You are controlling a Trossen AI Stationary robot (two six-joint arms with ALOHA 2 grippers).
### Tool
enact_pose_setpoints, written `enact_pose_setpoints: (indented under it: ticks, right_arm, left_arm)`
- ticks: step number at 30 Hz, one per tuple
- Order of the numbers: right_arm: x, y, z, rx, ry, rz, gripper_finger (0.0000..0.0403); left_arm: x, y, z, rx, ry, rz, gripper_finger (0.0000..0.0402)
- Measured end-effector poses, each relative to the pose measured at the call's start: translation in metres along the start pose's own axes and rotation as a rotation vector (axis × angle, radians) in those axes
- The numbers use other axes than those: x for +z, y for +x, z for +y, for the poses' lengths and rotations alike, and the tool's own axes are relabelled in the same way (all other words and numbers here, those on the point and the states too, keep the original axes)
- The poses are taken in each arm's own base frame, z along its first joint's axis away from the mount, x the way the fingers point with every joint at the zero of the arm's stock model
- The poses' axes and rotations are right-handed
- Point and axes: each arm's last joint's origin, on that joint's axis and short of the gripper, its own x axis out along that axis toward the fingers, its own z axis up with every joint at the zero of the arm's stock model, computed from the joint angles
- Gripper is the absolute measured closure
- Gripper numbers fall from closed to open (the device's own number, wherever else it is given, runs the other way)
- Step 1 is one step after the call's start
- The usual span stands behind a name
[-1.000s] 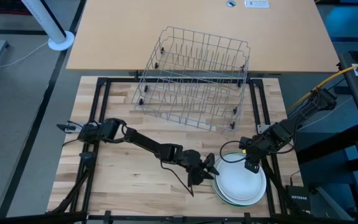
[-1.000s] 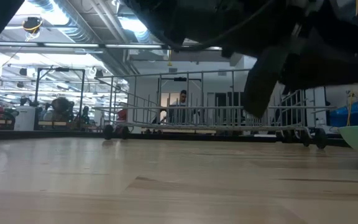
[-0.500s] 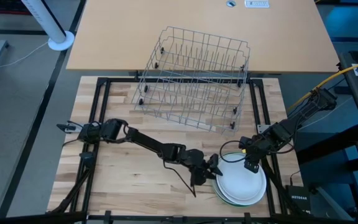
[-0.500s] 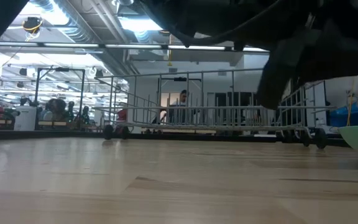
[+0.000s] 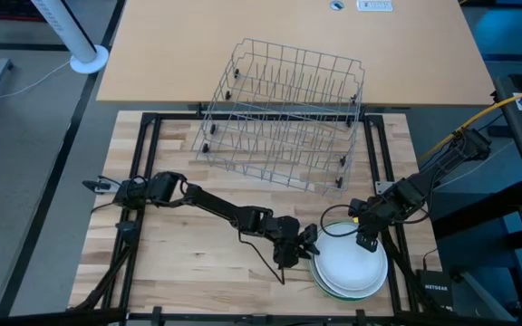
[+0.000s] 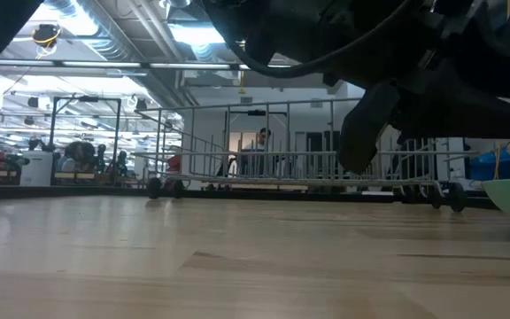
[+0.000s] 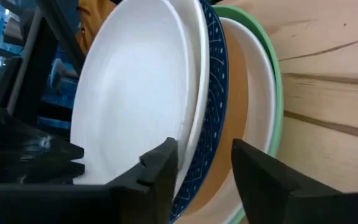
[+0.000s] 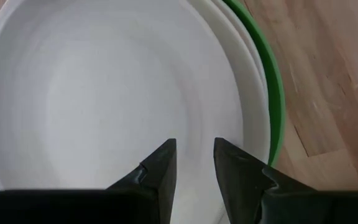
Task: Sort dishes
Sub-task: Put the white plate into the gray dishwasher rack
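Note:
A stack of round plates lies at the table's near right. In the left wrist view it shows two white plates on top, then a blue patterned one, a tan one, another white one and a large green one at the bottom. My left gripper is open at the stack's left edge, its fingers standing either side of the upper rims. My right gripper is narrowly open over the far part of the top white plate. My left gripper comes level from the table's left, one finger over the top white plate's rim and one beside the lower plates. I cannot tell whether either finger touches. My right gripper points down at the top plate's face; whether its tips touch it, I cannot tell.
A grey wire rack stands tilted at the table's far middle, partly on the tan board behind; it also shows in the low view. Black frame rails run along the table's sides. Bare wood lies left of the stack. People show far off in the room.
My left gripper has gone a little toward the stack and then drawn back a little toward the table's left. The plates and my right gripper have kept still.

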Motion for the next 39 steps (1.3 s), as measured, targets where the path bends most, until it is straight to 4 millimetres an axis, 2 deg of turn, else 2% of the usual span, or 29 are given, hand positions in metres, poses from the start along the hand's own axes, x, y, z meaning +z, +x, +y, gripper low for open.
enact_pose_setpoints:
  ticks: [9,13,19,29,39]
  right_arm:
    - [0.000,0.000,0.000,0.010,-0.001,0.018,0.0291]
    - [-0.001,0.000,0.001,0.018,0.000,0.035,0.0291]
    - [-0.001,-0.002,0.002,0.025,-0.001,0.042,0.0291]
    - [0.008,-0.030,0.019,0.079,-0.064,-0.102,0.0291]
    - [0.010,-0.040,0.024,0.091,-0.113,-0.147,0.0291]
  left_arm:
    - [0.004,0.000,0.000,0.014,-0.006,-0.008,0.0367]
    - [0.005,0.000,0.000,0.015,-0.043,0.004,0.0397]
    - [0.010,0.001,-0.003,0.018,-0.040,0.012,0.0399]
    - [0.024,-0.002,-0.003,0.069,-0.028,0.074,0.0398]
    - [0.036,-0.006,0.017,0.206,-0.031,0.176,0.0375]
